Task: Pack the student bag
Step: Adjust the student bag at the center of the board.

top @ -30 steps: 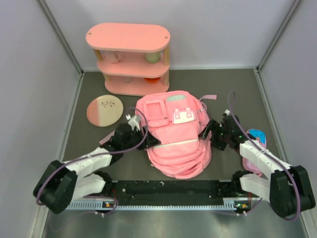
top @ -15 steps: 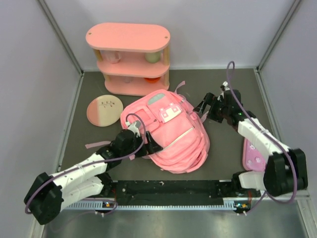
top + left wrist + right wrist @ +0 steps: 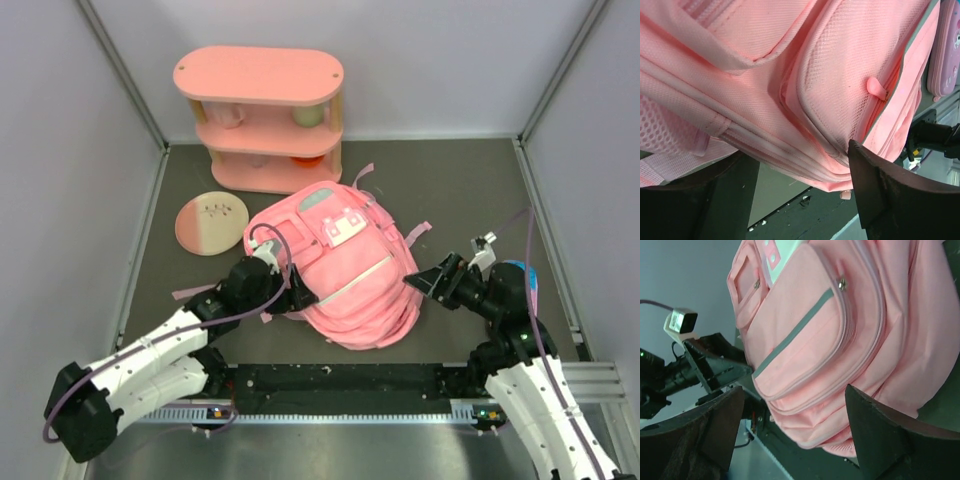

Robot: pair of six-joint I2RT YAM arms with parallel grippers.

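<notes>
The student bag [image 3: 340, 265], a soft pink backpack with a grey zip strip and a white buckle flap, lies front-up in the middle of the table, tilted to the left. My left gripper [image 3: 303, 297] sits at its near left edge. In the left wrist view the bag [image 3: 840, 75] fills the frame and its lower seam crosses my left gripper [image 3: 800, 152], whose jaws are spread wide. My right gripper [image 3: 417, 283] is open just right of the bag, apart from it. The right wrist view shows the bag [image 3: 840, 330] ahead of my right gripper [image 3: 794, 389].
A pink three-tier shelf [image 3: 260, 75] with cups stands at the back. A round pink plate [image 3: 211, 222] lies left of the bag. A pink pencil case [image 3: 947, 50] lies at the right, mostly hidden under my right arm. Grey walls close both sides.
The bag turned and slid left a second ago and has since stayed put. My right arm swung from the bag's far right corner to its near right side. The left gripper's jaws spread.
</notes>
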